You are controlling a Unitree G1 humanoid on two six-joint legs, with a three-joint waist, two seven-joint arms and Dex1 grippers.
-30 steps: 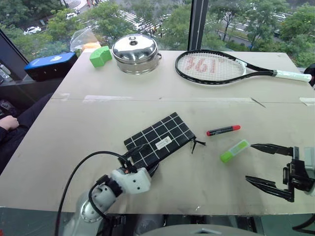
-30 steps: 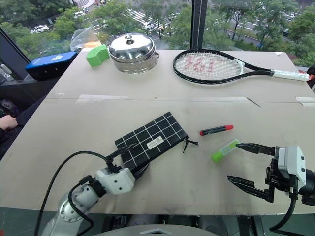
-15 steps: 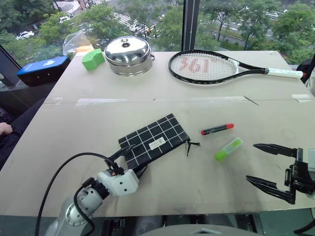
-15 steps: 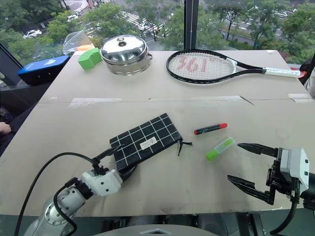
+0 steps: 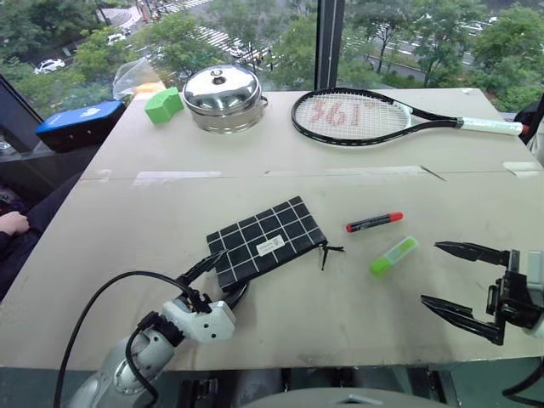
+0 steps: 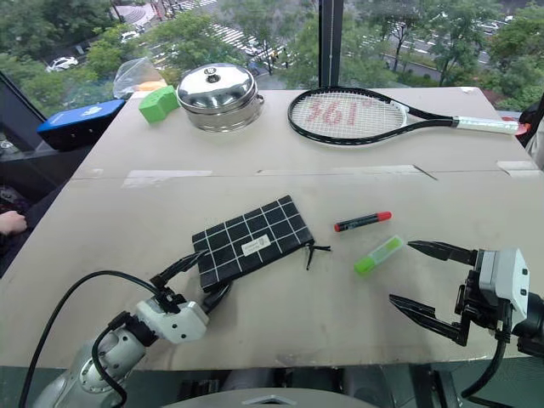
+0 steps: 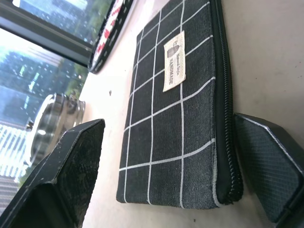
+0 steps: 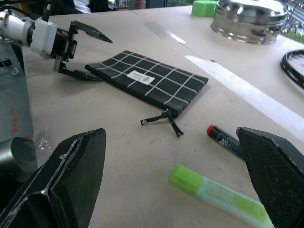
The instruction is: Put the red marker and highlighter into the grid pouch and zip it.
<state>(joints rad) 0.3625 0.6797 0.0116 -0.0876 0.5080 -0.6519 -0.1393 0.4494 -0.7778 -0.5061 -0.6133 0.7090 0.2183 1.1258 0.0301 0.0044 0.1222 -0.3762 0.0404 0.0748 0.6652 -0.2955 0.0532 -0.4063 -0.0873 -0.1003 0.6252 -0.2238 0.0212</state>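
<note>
The grid pouch (image 5: pixel 265 244) lies flat near the middle of the table, black with white lines, its label up and its zipper cord (image 5: pixel 327 252) at the right end. My left gripper (image 5: pixel 234 270) is open, one finger on either side of the pouch's near left end (image 7: pixel 175 118). The red marker (image 5: pixel 374 223) lies right of the pouch. The lime-green highlighter (image 5: pixel 393 256) lies just in front of the marker. My right gripper (image 5: pixel 431 272) hovers open and empty to the right of the highlighter (image 8: pixel 218 194).
At the far side stand a steel pot with lid (image 5: pixel 224 95), a green block (image 5: pixel 163 104) and a blue box (image 5: pixel 81 119). A tennis racket (image 5: pixel 365 115) lies at the back right. A person's hand (image 5: pixel 13 223) rests off the table's left edge.
My left gripper has drawn a little to the left, off the pouch's near corner. The pouch, marker, highlighter and right gripper stay put; the camera view has shifted.
</note>
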